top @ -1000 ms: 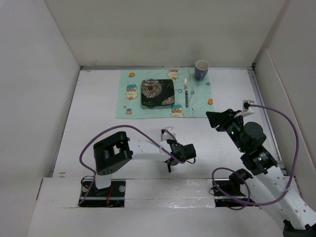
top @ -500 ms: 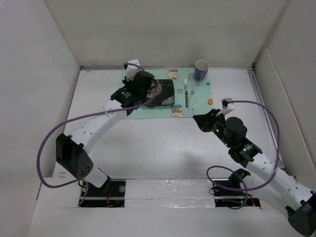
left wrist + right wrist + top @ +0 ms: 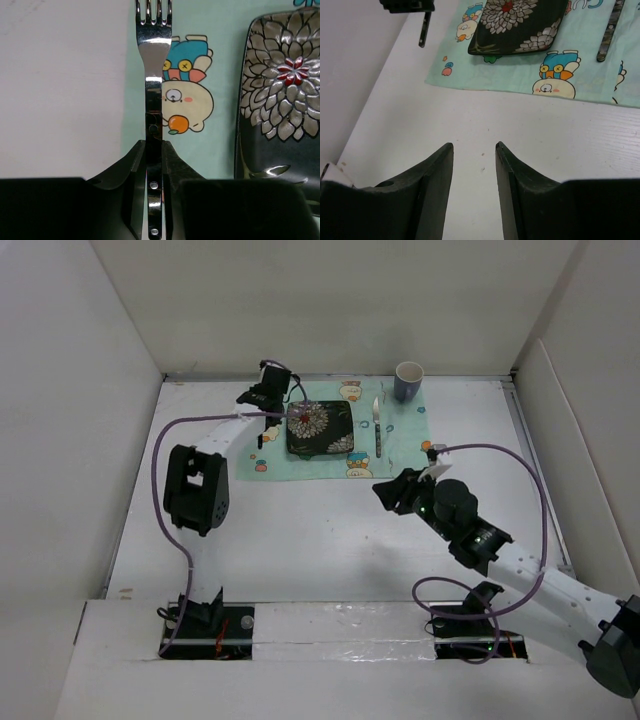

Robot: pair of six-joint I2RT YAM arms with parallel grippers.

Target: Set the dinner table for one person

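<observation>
Fingers (image 3: 132,165) of the left gripper (image 3: 152,146) are pinched tight on the handle of a fork (image 3: 154,75), per the left wrist view. The tines point away from the camera, over the left margin of the green cloth (image 3: 220,150). The bare white dinner table (image 3: 60,90) is just to the left and the flowered plate (image 3: 280,90) to the right, with a strip of cloth between fork and plate. Right wrist view: right gripper (image 3: 474,170) empty, its fingers apart, hovering over the table on the near side of the cloth. Beyond it the fork hangs at a slant, handle end down, from the left gripper, about over the cloth's left edge; whether its tip touches anything, cannot tell. A knife (image 3: 610,27) lies on the cloth right of the plate. Top view: left gripper out at the cloth's far left, right gripper well apart from it off the near right edge, cup (image 3: 408,380) at the cloth's far right corner. Fork looks to be the last piece to place. Risks, as I judge them: let go while slanted, the fork would topple where it likes, onto the plate rim or off the cloth, so it wants laying flat first. Hanging about over the cloth edge, it may land half on the table. Any drift toward the plate could knock it.
</observation>
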